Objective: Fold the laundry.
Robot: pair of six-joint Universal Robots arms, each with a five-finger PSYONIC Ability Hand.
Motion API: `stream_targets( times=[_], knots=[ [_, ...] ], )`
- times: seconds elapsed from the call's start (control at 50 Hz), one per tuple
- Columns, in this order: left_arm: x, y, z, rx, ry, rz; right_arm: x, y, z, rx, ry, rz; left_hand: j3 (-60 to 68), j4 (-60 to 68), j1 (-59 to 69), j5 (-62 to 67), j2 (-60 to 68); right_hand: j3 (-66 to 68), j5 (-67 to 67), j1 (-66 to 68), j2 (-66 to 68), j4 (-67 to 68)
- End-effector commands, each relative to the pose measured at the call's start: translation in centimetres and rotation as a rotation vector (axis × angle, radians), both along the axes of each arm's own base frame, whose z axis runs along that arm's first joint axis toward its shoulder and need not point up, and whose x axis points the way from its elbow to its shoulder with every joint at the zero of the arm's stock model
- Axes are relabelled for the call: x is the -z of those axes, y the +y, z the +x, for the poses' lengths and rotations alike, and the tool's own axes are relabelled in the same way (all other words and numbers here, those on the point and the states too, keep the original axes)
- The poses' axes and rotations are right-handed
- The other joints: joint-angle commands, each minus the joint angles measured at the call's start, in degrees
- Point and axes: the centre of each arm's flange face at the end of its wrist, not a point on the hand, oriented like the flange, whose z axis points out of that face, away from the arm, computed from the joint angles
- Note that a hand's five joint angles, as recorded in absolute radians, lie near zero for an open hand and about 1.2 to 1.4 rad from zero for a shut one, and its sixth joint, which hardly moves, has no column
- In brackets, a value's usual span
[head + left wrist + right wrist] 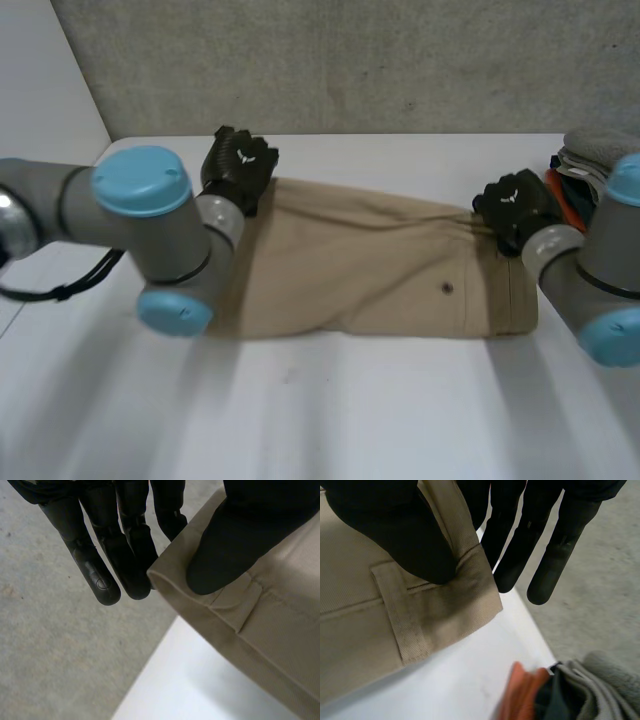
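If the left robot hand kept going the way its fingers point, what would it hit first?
Probably the grey wall beyond the table edge, though depth is unclear. The left robot hand pinches a corner of the tan garment.

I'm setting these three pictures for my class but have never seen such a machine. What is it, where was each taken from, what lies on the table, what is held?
This is a robot. Its left arm and right arm each end in a black robot hand. The head picture looks down from a camera between the arms; the other two come from cameras on the wrists, looking along each palm. On the white table lies a beige garment, with a pile of other clothes beside the right arm. The left robot hand pinches one far corner of the garment between thumb and fingers; the right robot hand pinches the other far corner likewise.
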Motion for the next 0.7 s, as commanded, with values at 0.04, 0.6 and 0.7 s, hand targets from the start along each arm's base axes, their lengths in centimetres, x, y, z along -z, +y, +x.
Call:
stream_targets(
  times=[0.04, 0.6, 0.7],
  knots=[
    [2.2, -4.0, -3.3, 0.086, 0.043, -0.139, 2.8, -4.9, 2.5, 0.033, 0.036, -0.129, -58.48, -58.78, -55.74, -57.52, -58.78, -51.09, -51.10, -46.37, -50.20, -51.50],
    [0.5, 7.7, -0.4, 0.159, 0.096, 0.067, 2.0, 4.0, -4.6, 0.120, -0.236, 0.423, -58.48, -58.78, -55.74, -57.52, -58.78, -50.42, -50.43, -45.70, -49.53, -50.83],
    [1.0, 7.5, 0.0, 0.148, 0.095, 0.084, 3.8, 2.8, -4.3, 0.108, -0.251, 0.380, -58.48, -58.78, -55.74, -57.52, -58.78, -44.55, -44.56, -39.84, -43.66, -44.96]
  ],
)
